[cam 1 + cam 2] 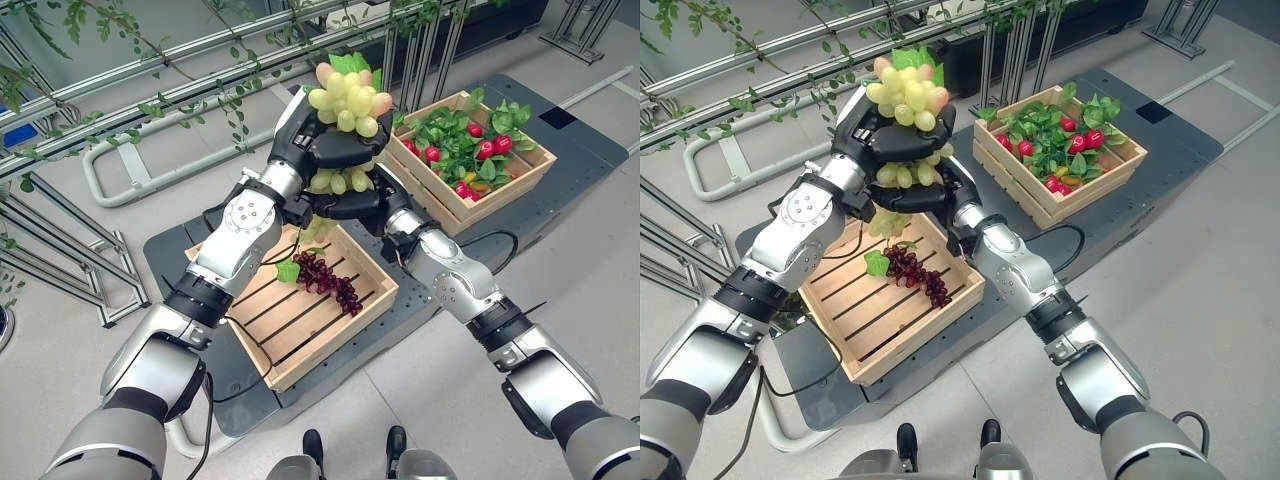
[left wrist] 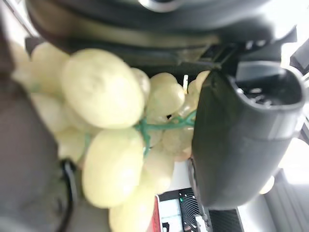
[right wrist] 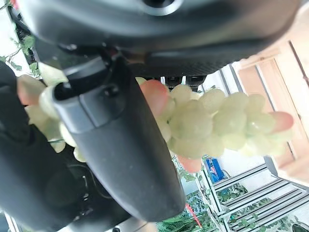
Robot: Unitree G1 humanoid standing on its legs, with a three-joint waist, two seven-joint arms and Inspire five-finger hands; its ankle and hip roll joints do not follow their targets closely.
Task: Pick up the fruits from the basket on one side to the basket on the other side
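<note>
A bunch of green grapes [image 1: 346, 100] with a leaf on top is held up in the air between the two crates. My left hand [image 1: 338, 146] is curled round its middle, and my right hand [image 1: 350, 206] is open round it just below, with a few grapes showing between the two hands. In the left wrist view the grapes [image 2: 101, 92] lie against the palm beside the thumb [image 2: 236, 135]. In the right wrist view the thumb [image 3: 120, 145] stands open in front of the grapes [image 3: 212, 125]. A bunch of purple grapes [image 1: 326, 276] lies in the near wooden crate [image 1: 330, 345] under the hands.
A second wooden crate [image 1: 470, 212] at the back right holds red fruits [image 1: 482, 148] among green leaves. Both crates stand on a dark platform [image 1: 165, 250]. Metal rails with vine leaves [image 1: 150, 105] run along the back and left.
</note>
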